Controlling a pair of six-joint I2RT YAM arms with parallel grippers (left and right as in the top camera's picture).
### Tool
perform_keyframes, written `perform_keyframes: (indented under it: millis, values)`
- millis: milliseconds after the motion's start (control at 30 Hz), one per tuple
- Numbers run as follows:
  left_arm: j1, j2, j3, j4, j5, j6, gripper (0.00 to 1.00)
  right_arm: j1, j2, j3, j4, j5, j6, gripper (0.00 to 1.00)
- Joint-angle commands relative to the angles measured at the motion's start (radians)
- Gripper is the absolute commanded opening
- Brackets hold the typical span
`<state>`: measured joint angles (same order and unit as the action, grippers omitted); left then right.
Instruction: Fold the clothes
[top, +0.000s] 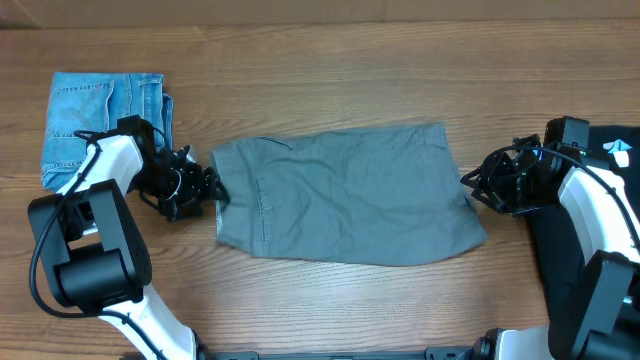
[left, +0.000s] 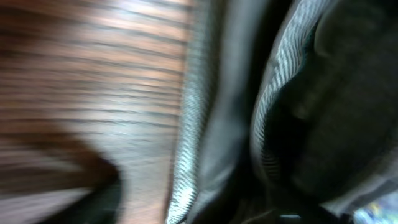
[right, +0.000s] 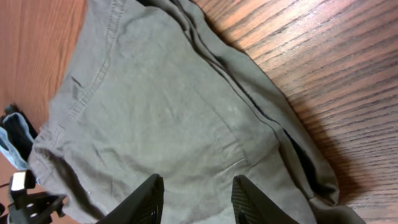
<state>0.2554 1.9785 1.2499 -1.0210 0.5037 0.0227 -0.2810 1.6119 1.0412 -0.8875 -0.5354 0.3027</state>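
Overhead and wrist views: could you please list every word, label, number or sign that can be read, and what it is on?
No text can be read in any view.
Pale mark on the dark cloth at the right edge: too small to read.
No text shows on the grey shorts or the blue denim shorts.

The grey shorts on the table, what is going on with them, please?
Two robot arms are at work on the grey shorts, which lie spread out on the wooden table. The left end effector is at their left edge; its own camera is too blurred to show whether it grips the cloth. The right end effector is open, at the right edge. Blue denim shorts lie folded at the far left.
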Motion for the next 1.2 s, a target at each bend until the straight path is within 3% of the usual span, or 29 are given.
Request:
perform_keyframes:
  millis: [0, 233, 333, 600, 700, 767, 833, 900, 1033, 1100, 1167]
  values:
    - [0.020, -0.022, -0.009, -0.013, 0.084, 0.129, 1.00, -0.003, -0.026, -0.001, -0.005, -0.006, -0.020, 0.40]
    - [0.118, -0.111, -0.009, -0.012, 0.118, 0.135, 1.00, -0.003, -0.026, -0.001, -0.007, -0.009, -0.023, 0.40]
    - [0.095, -0.122, -0.018, -0.002, 0.109, 0.134, 1.00, -0.003, -0.026, -0.001, -0.004, -0.010, -0.023, 0.40]
    - [-0.073, -0.118, -0.269, 0.329, -0.071, -0.077, 1.00, -0.003, -0.026, -0.001, -0.004, -0.023, -0.023, 0.40]
    - [-0.088, -0.118, -0.322, 0.400, -0.046, -0.127, 1.00, -0.003, -0.026, -0.001, 0.001, -0.045, -0.023, 0.40]
    - [-0.102, -0.118, -0.347, 0.435, -0.022, -0.143, 0.91, -0.003, -0.026, -0.001, 0.004, -0.048, -0.023, 0.39]
    - [-0.116, -0.118, -0.357, 0.447, -0.012, -0.143, 0.72, -0.003, -0.026, -0.001, 0.003, -0.048, -0.023, 0.39]
    - [-0.127, -0.118, -0.358, 0.447, -0.012, -0.161, 0.43, -0.003, -0.026, -0.001, 0.003, -0.048, -0.023, 0.39]
    - [-0.127, -0.118, -0.357, 0.435, -0.012, -0.166, 0.13, -0.003, -0.026, -0.001, 0.003, -0.048, -0.023, 0.39]
    - [-0.122, -0.118, -0.353, 0.414, -0.012, -0.166, 0.04, -0.003, -0.026, -0.001, 0.003, -0.052, -0.023, 0.39]
    - [-0.100, -0.120, -0.309, 0.326, -0.017, -0.152, 0.04, -0.003, -0.026, -0.001, 0.002, -0.064, -0.023, 0.38]
